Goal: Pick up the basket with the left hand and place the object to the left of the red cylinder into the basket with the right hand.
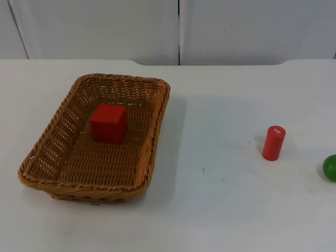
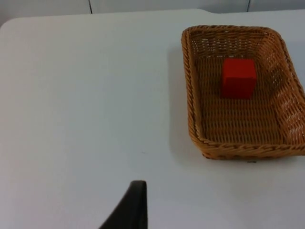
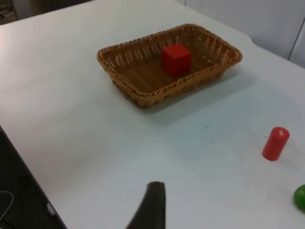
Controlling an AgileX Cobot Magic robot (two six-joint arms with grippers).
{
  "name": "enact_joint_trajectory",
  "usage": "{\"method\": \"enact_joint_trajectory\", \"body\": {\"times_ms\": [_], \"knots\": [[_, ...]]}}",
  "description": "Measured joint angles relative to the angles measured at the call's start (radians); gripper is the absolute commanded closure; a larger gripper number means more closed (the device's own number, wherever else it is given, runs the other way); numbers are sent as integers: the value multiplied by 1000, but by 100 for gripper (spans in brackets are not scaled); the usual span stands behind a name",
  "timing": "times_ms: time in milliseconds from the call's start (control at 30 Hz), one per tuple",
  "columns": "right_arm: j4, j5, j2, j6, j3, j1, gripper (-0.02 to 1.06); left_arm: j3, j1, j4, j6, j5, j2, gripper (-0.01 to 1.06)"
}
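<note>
Top view has the woven basket (image 1: 52,142) sitting on the table with the red cube (image 1: 108,123) inside, well ahead of my left gripper (image 2: 131,205), whose opening I cannot tell; I judge the basket light, stiff, rim-grabbable.

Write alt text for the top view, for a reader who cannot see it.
A red cube sits inside a brown wicker basket resting on the left side of a white table. To the right, apart from the basket, a red cylinder stands upright, and a green object lies partly cut off at the right edge.
</note>
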Motion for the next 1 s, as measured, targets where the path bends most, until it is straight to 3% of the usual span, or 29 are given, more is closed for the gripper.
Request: {"method": "enact_joint_trajectory", "body": {"times_ms": [300, 867, 933, 1000], "knots": [[-19, 34, 0, 59, 21, 0, 26, 0, 0, 42, -62, -2, 0, 5], [-44, 47, 0, 94, 26, 0, 26, 0, 0, 46, -51, -2, 0, 5], [-44, 47, 0, 99, 26, 0, 24, 0, 0, 46, -51, -2, 0, 5], [-44, 47, 0, 105, 26, 0, 15, 0, 0, 46, -51, -2, 0, 5]]}}
